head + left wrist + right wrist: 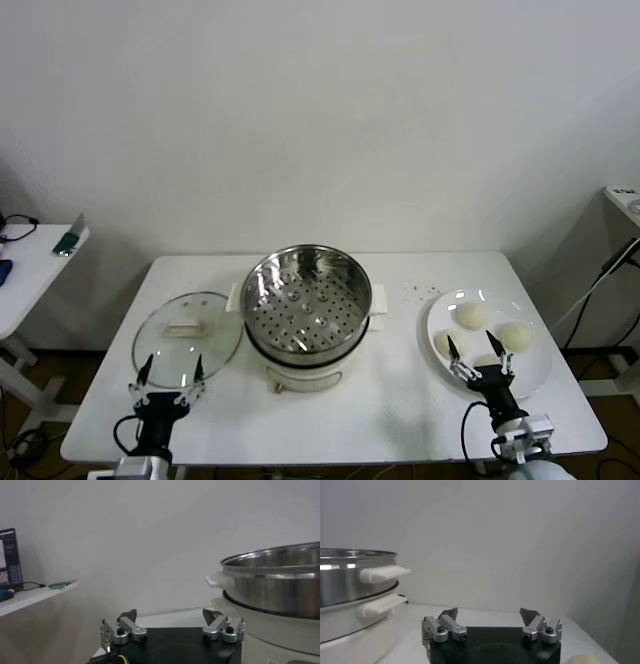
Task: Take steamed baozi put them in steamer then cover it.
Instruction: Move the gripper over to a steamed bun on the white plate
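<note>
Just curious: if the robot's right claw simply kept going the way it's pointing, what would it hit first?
Probably the wall behind the table; the open right gripper points nearly level, above the steamed baozi, though depth is unclear.

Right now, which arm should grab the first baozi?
Right. The right gripper, open, hovers at the near edge of the plate holding the steamed baozi. The left gripper sits by the cover, across the steamer.

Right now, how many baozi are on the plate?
4, all on the white plate right of the steamer: one rear-left, one rear-right, one front-left, one front partly hidden behind the right gripper.
</note>
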Tool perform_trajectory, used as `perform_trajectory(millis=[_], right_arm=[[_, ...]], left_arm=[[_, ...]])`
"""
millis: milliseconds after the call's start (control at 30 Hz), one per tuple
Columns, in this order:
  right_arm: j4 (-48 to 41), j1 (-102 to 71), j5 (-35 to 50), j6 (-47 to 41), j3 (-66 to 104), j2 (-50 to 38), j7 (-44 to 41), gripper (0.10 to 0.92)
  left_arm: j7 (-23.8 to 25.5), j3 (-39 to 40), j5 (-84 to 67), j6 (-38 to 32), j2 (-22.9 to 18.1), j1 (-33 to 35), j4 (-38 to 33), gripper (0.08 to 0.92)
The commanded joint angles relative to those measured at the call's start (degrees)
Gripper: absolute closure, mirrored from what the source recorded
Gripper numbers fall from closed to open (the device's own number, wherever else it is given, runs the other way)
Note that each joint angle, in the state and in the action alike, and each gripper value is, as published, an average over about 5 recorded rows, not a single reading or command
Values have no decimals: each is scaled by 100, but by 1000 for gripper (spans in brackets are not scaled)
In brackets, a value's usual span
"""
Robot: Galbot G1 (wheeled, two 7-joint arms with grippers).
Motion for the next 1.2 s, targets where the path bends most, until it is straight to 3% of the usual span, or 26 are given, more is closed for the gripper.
perform_trajectory(millis=[33, 367, 533, 633, 900, 1200], right_arm=[[-148, 464, -157, -479, -12, -911, -635, 203], [-1233, 1638, -826, -1061, -657, -3581, -2954, 203], [-2041, 2829, -1278, -993, -1529, -4476, -4399, 203], [-2460, 3772, -1599, -848, -2417, -4743, -4848, 203], [-3588, 6814, -2020, -537, -5639, -4543, -5395, 203], [-5490, 8721, -2440, -31, -7551, -3234, -5580, 203]], left_arm=[[-214, 55, -19, 110, 0, 5, -49, 177], [-371, 84, -5, 134, 118, -15, -53, 177], [-392, 92, -55, 114, 160, -22, -12, 177], [-390, 98, -73, 101, 182, -33, 30, 177], [-426, 136, -115, 192, 240, -106, 123, 177], [-462, 138, -56, 359, 276, -337, 151, 177]])
